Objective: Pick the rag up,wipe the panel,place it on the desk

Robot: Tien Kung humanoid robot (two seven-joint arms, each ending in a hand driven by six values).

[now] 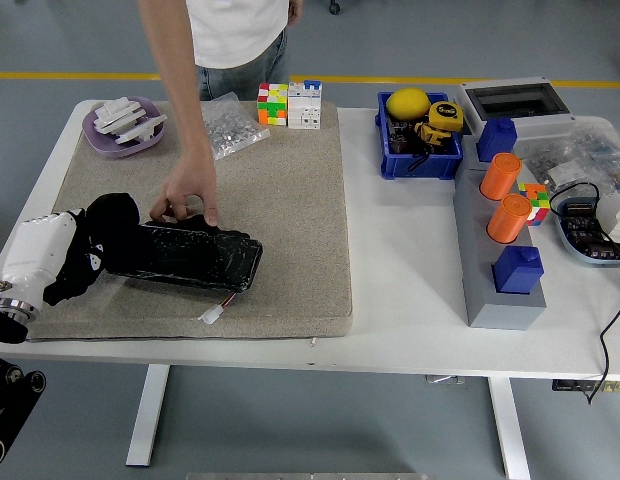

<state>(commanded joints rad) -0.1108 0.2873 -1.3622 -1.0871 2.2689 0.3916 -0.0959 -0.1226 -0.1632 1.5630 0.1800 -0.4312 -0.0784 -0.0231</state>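
A black glossy panel [195, 257] lies on the beige mat [280, 190], with a small white connector on a wire [212, 315] at its front edge. My left hand [65, 258], white with black fingers, is shut on a black rag [108, 230] at the panel's left end. A person's hand [188, 192] presses on the panel's far edge, holding it down. My right arm is out of view.
A purple dish with white parts [125, 124], a plastic bag [230, 125] and two puzzle cubes [287, 104] sit along the mat's far edge. To the right stand a blue bin [418, 135], a grey block with orange cylinders [505, 200] and cluttered trays.
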